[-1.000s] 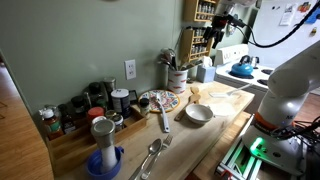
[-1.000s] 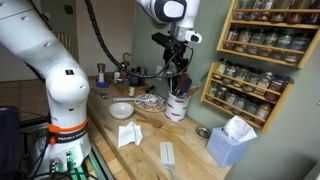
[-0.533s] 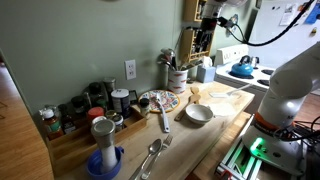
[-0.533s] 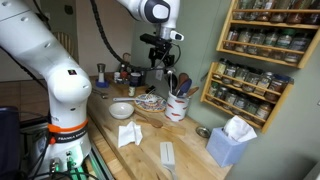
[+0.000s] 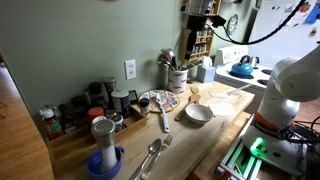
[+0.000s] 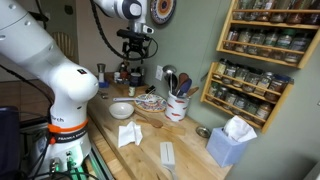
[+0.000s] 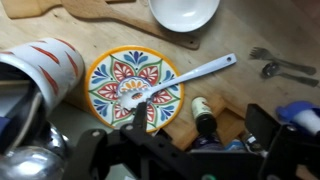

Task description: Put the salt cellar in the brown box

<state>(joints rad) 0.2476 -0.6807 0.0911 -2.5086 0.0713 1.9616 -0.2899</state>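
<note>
The salt cellar [image 5: 100, 133], a white cylinder with a pale grey rounded top, stands in a blue holder at the near end of the counter; its white body and the blue holder show in the wrist view. My gripper [image 5: 197, 18] hangs high above the counter, well apart from the cellar, and shows in both exterior views [image 6: 137, 42]. In the wrist view its fingers [image 7: 199, 118] are wide apart and empty, above a dark bottle and the patterned plate [image 7: 130, 85]. The edge of the brown box shows beside the dark bottle.
Several spice jars [image 5: 95, 100] line the wall. A white utensil crock [image 5: 177, 76], a white bowl [image 5: 198, 113], a spoon on the plate [image 7: 190, 75], a loose fork and spoon, a wall spice rack [image 6: 250, 60] and a tissue box [image 6: 230, 140] are on or by the counter.
The arm has swung away from the spice rack and crock, along the counter toward the plate and jars. The gripper stayed open and empty. Nothing on the counter moved.
</note>
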